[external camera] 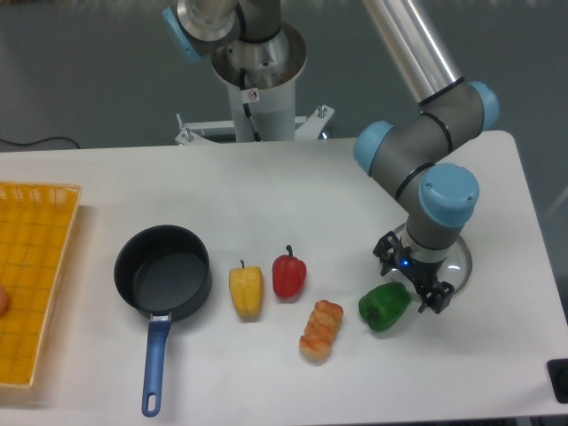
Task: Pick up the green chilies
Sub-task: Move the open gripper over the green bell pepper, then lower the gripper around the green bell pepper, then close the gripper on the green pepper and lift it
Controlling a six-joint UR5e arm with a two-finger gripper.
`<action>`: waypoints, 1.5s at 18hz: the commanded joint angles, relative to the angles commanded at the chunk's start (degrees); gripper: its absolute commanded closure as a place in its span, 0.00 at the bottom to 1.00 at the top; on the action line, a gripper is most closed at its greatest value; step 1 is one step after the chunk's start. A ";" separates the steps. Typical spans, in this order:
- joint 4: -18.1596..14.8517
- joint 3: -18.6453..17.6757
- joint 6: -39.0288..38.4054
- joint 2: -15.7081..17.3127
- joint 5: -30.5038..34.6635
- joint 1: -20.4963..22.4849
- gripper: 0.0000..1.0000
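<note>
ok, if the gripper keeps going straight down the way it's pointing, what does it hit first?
Most likely the glossy dark-green bell-pepper toy, near its right end: the two-finger gripper points down just above it. From one view, it could instead land on the clear glass lid behind.

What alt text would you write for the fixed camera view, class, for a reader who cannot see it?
The gripper, jaws open, hovers at the upper right of the green chilies on a white table. To the left lie a bread roll, red pepper, yellow pepper and saucepan.
</note>
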 joint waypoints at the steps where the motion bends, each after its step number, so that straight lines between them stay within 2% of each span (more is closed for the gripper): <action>1: 0.00 0.00 0.00 0.00 0.00 0.00 0.00; 8: 0.09 0.26 -0.96 -0.88 0.00 -0.26 0.00; 13: 2.98 0.44 -3.60 -2.20 0.09 -1.84 0.00; 19: 3.08 0.17 -3.60 -2.46 0.17 -2.02 0.01; 21: 3.08 0.00 -3.60 -2.46 0.26 -2.02 0.15; 23: 3.08 0.00 -3.60 -2.37 0.35 -2.02 0.36; 27: 3.16 -0.09 -3.69 -2.37 0.61 -2.11 0.52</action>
